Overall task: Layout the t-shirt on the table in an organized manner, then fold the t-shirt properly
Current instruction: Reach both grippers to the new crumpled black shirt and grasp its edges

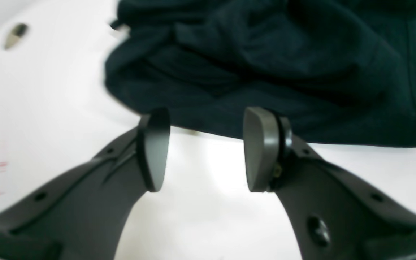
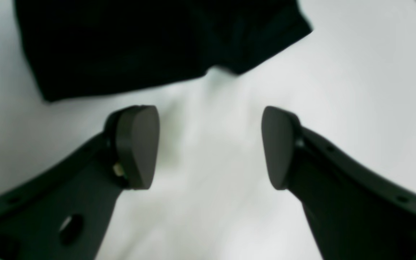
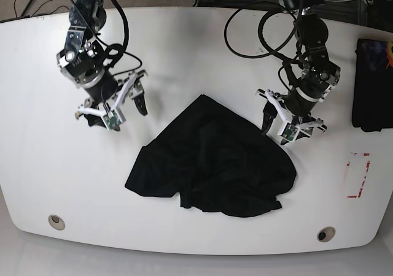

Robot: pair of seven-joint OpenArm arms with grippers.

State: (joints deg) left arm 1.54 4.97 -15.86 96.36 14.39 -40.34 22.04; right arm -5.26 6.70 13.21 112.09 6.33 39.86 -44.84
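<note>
on the left of the base view my right gripper [image 3: 116,102] hangs over bare white table [image 3: 202,49], its fingers spread apart with nothing between them; from its own wrist camera i see both pads [image 2: 137,144] parted over the shiny top and the shirt's edge lying beyond them, not touching. in the middle lies the dark t-shirt [image 3: 212,165], a rumpled heap shaped roughly like a triangle, with folds bunched over one another and a lumpy hem along the near side; i cannot pick out sleeves or collar. just to its right my left gripper [image 3: 288,119] sits close beside the cloth's upper right edge, fingers also parted and holding nothing, and its wrist camera shows the wrinkled fabric [image 1: 265,65] starting just past my pads. further right the red-outlined rectangle [image 3: 358,175] marks the tabletop, and a dark item [image 3: 373,83] i cannot identify lies at the far right edge. by my reckoning the job has hardly begun: the shirt is on the table but not spread flat, so the whole laying out and every fold are left.
</note>
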